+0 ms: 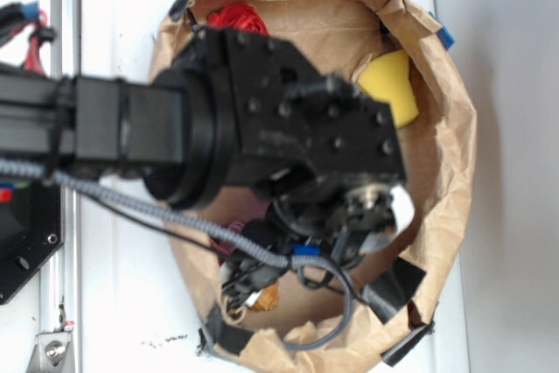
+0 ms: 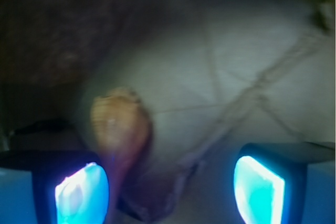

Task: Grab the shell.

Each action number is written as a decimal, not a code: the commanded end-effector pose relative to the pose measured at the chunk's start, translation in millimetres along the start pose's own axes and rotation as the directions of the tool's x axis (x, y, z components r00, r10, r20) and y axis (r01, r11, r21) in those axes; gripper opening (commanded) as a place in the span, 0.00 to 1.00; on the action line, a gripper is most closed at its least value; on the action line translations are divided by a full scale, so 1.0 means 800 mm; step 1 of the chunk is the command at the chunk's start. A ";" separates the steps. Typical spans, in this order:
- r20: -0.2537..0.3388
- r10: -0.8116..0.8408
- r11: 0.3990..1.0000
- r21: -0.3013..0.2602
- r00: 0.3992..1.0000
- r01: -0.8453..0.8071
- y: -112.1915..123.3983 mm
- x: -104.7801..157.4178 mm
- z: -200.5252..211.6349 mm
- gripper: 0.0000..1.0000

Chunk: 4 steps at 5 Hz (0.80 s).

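Shell (image 2: 118, 124) sits on the crumpled brown paper (image 2: 226, 66) right by the left finger pad (image 2: 84, 192) in the wrist view, blurry but orange-brown. Gripper (image 2: 170, 187) is spread wide, gripping nothing. From outside, the arm (image 1: 262, 120) partly hides it inside the paper-lined basket (image 1: 454, 155).

no readable text, label, brand or number — anywhere in either view
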<state>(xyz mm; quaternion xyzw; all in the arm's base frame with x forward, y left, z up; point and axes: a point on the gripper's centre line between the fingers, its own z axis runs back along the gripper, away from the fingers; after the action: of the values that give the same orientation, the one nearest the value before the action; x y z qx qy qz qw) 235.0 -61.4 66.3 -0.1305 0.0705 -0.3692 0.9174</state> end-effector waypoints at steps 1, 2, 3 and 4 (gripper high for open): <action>-0.007 -0.111 0.993 -0.037 0.994 0.111 -0.038 -0.008 -0.009 1.00; 0.003 -0.135 0.989 -0.068 0.991 0.135 -0.038 -0.002 -0.016 1.00; 0.017 -0.151 0.985 -0.077 0.988 0.152 -0.032 0.009 -0.027 1.00; 0.005 -0.172 0.979 -0.108 0.985 0.172 -0.032 0.021 -0.043 1.00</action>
<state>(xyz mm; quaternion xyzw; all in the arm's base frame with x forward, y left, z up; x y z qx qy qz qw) 228.9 -80.8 36.3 -0.1841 0.0877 -0.4193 0.8847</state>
